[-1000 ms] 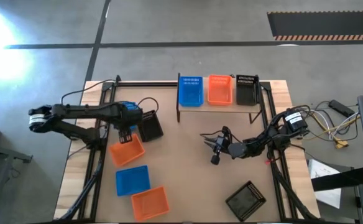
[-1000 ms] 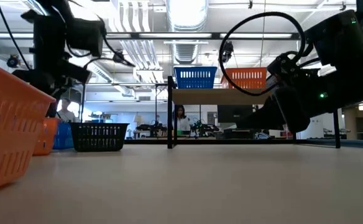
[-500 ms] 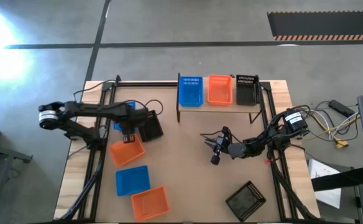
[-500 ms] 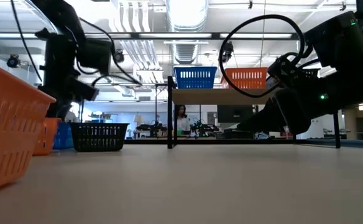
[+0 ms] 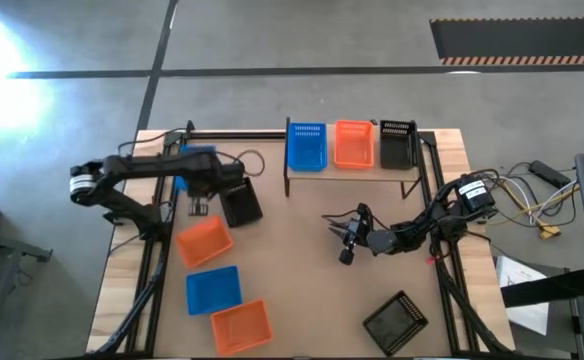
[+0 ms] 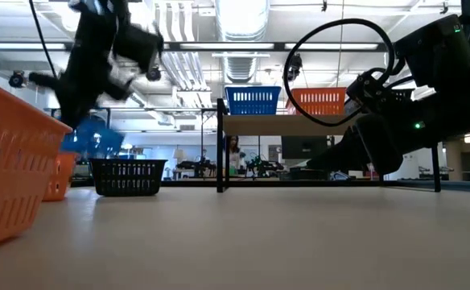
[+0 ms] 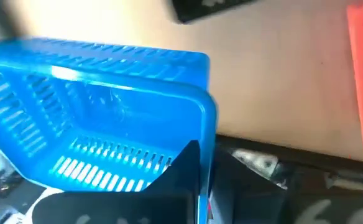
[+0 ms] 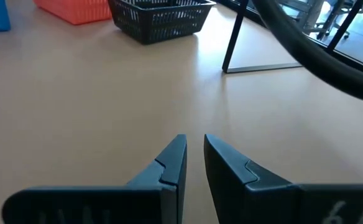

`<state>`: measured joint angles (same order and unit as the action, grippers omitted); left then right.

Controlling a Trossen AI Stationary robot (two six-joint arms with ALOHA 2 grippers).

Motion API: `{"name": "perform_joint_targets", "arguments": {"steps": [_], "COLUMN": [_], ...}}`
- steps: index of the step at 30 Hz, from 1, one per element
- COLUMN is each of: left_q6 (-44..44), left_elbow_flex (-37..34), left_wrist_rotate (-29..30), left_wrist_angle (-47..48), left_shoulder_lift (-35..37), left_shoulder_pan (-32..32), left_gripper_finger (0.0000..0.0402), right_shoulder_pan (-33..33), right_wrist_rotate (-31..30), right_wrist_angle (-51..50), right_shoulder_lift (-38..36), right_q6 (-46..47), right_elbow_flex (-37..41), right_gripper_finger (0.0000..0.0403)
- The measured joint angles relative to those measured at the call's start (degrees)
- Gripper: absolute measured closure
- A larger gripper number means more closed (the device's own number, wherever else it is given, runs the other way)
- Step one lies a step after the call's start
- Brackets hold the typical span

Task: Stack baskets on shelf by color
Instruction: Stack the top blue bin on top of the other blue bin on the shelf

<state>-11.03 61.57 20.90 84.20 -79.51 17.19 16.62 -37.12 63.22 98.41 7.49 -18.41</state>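
My left gripper [image 5: 198,170] is shut on a blue basket [image 5: 196,153] above the table's far left; the low view shows that basket [image 6: 90,142] raised and tilted. The shelf [image 5: 350,168] carries a blue basket [image 5: 307,146], an orange basket [image 5: 352,143] and a black basket [image 5: 396,144] side by side on their bottoms. On the table rest a black basket [image 5: 240,205], an orange basket [image 5: 204,241], a blue basket [image 5: 213,288], an orange basket [image 5: 241,325] and a black basket [image 5: 396,322]. My right gripper [image 8: 194,144] waits low at mid-right, open by a narrow gap, with nothing in it. My left gripper holds the blue basket by one side wall [image 7: 207,146], close to a corner. One finger [image 7: 184,177] is inside the basket against that wall; the other is hidden behind the wall. The basket hangs tilted below the gripper, clear of the table.
The shelf's thin dark legs [image 8: 234,37] stand on the table beyond my right gripper. Dark frame rails [image 5: 152,250] run along the table's left and right edges. Cables [image 5: 542,205] lie off the right side. A person [image 6: 233,155] stands far back in the room.
My left gripper has shut on the blue basket's wall, then gone up and toward the table's far edge. The basket, which sat on the table beside the black one, is now lifted clear and tipped.
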Motion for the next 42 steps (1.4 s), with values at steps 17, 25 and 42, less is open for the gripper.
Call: {"name": "perform_joint_targets", "arguments": {"steps": [17, 25, 42], "left_q6": [-7.07, -8.35, -8.79], "left_elbow_flex": [41.94, 46.86, 49.92], "left_wrist_rotate": [-16.79, -15.94, -11.2], "left_wrist_angle": [-30.93, -33.43, -27.73], "left_shoulder_lift": [-9.18, -20.42, -25.36], "left_shoulder_pan": [-0.58, -0.79, -2.77], "left_gripper_finger": [0.0401, 0.0401, 0.0396], "right_shoulder_pan": [0.0, 0.28, 0.37], "right_wrist_rotate": [-0.37, -0.35, -0.4], "right_wrist_angle": [0.05, 0.07, 0.0], "right_shoulder_lift": [-0.05, -0.05, -0.07], "right_q6": [3.57, 7.23, 6.64], "right_elbow_flex": [0.0, -0.02, -0.02], "right_gripper_finger": [0.0355, 0.0355, 0.0355]}}
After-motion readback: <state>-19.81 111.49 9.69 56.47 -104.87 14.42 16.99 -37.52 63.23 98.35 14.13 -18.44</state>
